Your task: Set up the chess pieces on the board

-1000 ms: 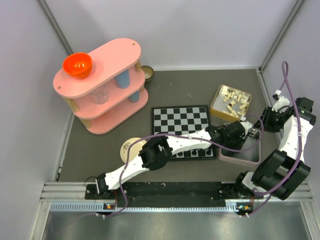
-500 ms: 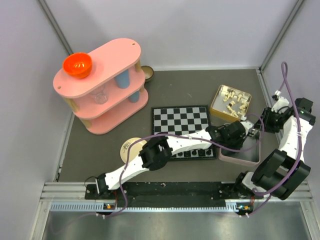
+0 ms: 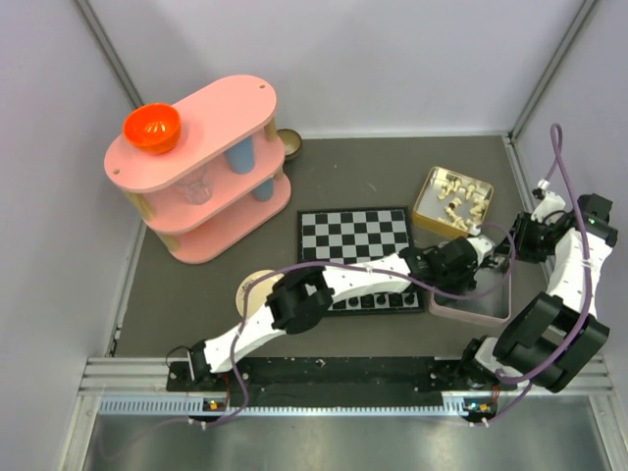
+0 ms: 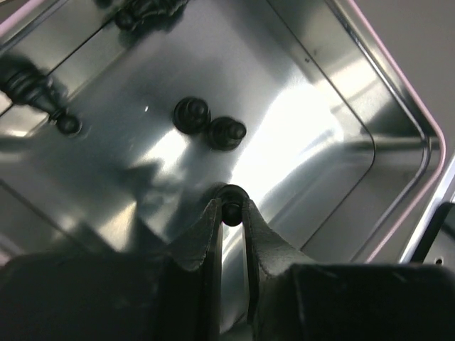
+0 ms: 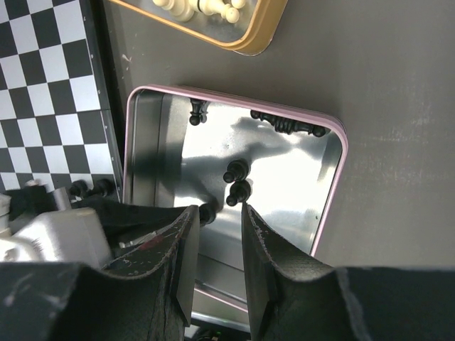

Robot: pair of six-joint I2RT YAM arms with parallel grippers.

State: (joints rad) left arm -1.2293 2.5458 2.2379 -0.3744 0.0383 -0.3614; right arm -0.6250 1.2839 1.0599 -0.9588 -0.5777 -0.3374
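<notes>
Closed in over the last second, left gripper (image 4: pixel 232 213) now pinches one black chess piece (image 4: pixel 230 195) on the floor of the pink-rimmed tin (image 4: pixel 320 92), right of the board (image 3: pixel 355 235). Two more black pieces (image 4: pixel 192 114) lie just beyond. Right gripper (image 5: pixel 215 220) hovers above, jaws apart, empty.

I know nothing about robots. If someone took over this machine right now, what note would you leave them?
Left gripper: pinched on one small black piece inside the pink-rimmed tin.
Right gripper: open and empty, above that tin.
Done: a row of black pieces stands along the near edge of the board.
Left to do: carry the held piece to the board; several more black pieces lie in the tin.
</notes>
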